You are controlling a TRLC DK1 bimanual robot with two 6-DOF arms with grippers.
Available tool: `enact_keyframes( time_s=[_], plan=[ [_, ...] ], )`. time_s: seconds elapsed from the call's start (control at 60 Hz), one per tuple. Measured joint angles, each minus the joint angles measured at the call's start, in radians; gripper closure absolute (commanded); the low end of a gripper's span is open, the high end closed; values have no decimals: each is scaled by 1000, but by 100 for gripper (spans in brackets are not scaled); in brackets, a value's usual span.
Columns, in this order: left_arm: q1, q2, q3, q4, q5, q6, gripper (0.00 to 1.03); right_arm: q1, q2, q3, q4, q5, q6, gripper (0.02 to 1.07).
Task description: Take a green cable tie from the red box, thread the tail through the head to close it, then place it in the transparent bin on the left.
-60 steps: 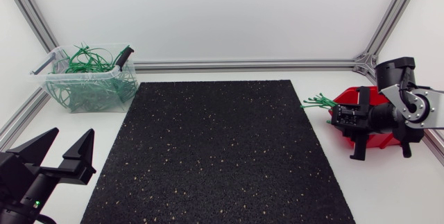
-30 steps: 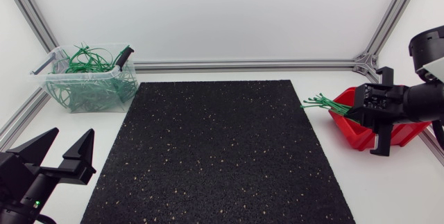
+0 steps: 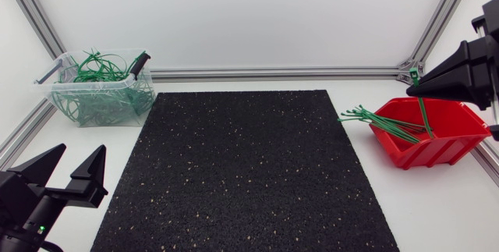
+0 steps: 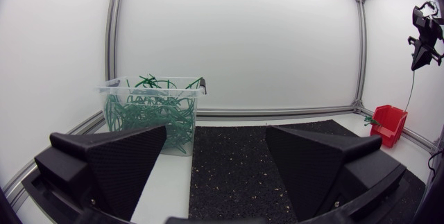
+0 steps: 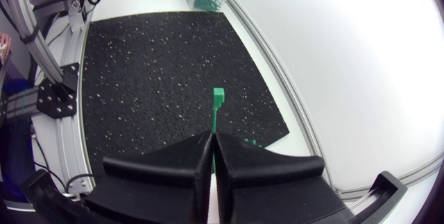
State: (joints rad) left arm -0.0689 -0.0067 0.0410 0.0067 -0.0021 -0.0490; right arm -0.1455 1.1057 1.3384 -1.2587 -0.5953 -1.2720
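Bright even light, faint soft shadows, wrist views fisheye-bent

You had mat (image 3: 242, 166) matt black, rough, pale-speckled, rubbery-looking. Red box (image 3: 437, 152) was smooth glossy plastic. Bin (image 3: 101, 104) was clear plastic, faintly shiny. Cable tie (image 3: 423, 115) looked smooth green plastic. Your left claw (image 3: 78, 158) and right claw (image 5: 212, 137) were matt black. Bench (image 3: 437, 213) was smooth white.

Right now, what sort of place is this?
Probably a robot test bench: a left gripper beside a black mat, a right gripper holding a green cable tie above a red box.
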Motion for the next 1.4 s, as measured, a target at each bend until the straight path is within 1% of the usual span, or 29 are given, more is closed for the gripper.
enact_keyframes(
  time_s=[0.117, 0.233, 0.35, 0.5, 0.583, 0.783, 0.933, 1.15, 1.283, 1.4],
  plan=[
    [0, 0, 0, 0, 0, 0, 3, 0, 35, 84, -113, -66, 21, 101],
    [0, 0, 0, -1, 0, 0, 3, 0, 56, 137, -161, -102, 68, 101],
    [-1, 0, 0, -2, 0, 0, 3, 21, 74, 169, -177, -117, 126, 101],
    [-1, 0, 0, -2, 0, 0, 3, 65, 93, 159, -182, -131, 164, 101],
    [-1, 0, 0, -2, 0, 0, 4, 73, 108, 140, -182, -188, 170, 101],
    [-14, 0, 0, 0, 4, 0, 4, 82, 172, 83, -182, -232, 173, 101],
    [-39, 0, 0, 4, 18, 0, 4, 150, 224, 39, -182, -266, 175, 101],
    [-47, 1, 2, 5, 40, 0, 7, 285, 308, 18, -201, -320, 182, 101],
    [-72, 87, 20, 13, 58, -8, 7, 360, 346, -6, -173, -322, 203, 101],
    [-79, 254, 78, 51, 97, -51, 7, 413, 377, -12, -146, -329, 225, 101]
  ],
)
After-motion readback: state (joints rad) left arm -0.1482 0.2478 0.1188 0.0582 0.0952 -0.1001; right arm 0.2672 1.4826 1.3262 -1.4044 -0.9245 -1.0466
